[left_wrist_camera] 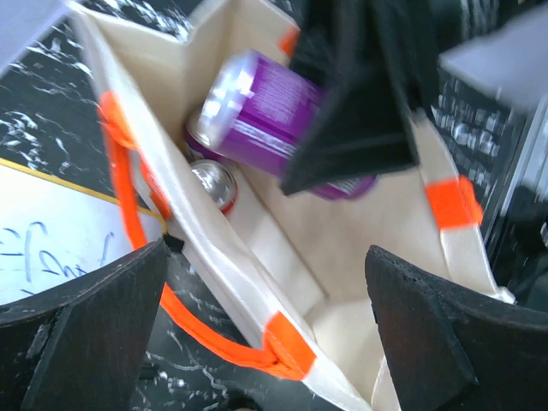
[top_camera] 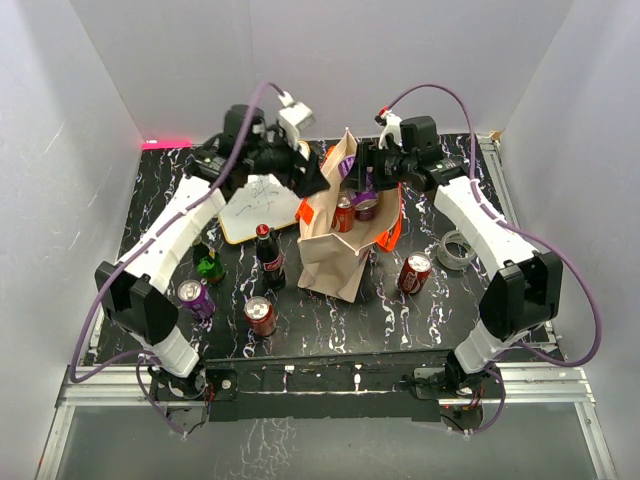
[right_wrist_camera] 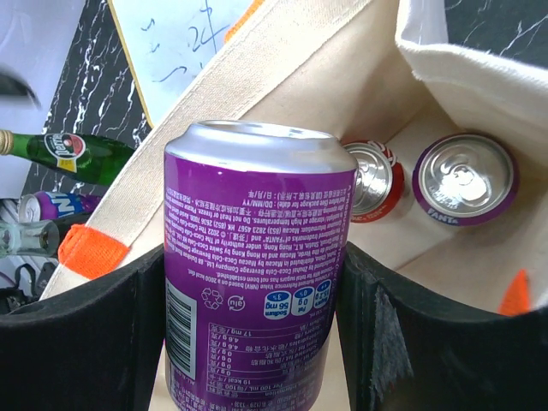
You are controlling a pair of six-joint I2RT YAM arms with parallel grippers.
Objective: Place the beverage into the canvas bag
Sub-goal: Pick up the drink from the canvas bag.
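Note:
The beverage, a purple Fanta can [right_wrist_camera: 257, 257], is held tilted between the pads of my right gripper [right_wrist_camera: 257, 330], which is shut on it. It hangs over the open mouth of the canvas bag [top_camera: 325, 255], a beige tote with orange handles. Inside the bag lie a red can [right_wrist_camera: 372, 175] and another purple can [right_wrist_camera: 465, 178]. In the left wrist view the held can [left_wrist_camera: 265, 107] shows tilted under the right gripper's black fingers [left_wrist_camera: 360, 103]. My left gripper [left_wrist_camera: 265, 334] is open wide, with the bag's near rim [left_wrist_camera: 257, 291] and an orange handle between its fingers, untouched.
A white board [top_camera: 255, 205] lies left of the bag. In front of it stand a green bottle [top_camera: 208, 262], a cola bottle [top_camera: 268, 255], a purple can [top_camera: 196, 297] and a red can [top_camera: 260, 315]. To the bag's right are a red can [top_camera: 414, 273] and a tape roll [top_camera: 457, 250].

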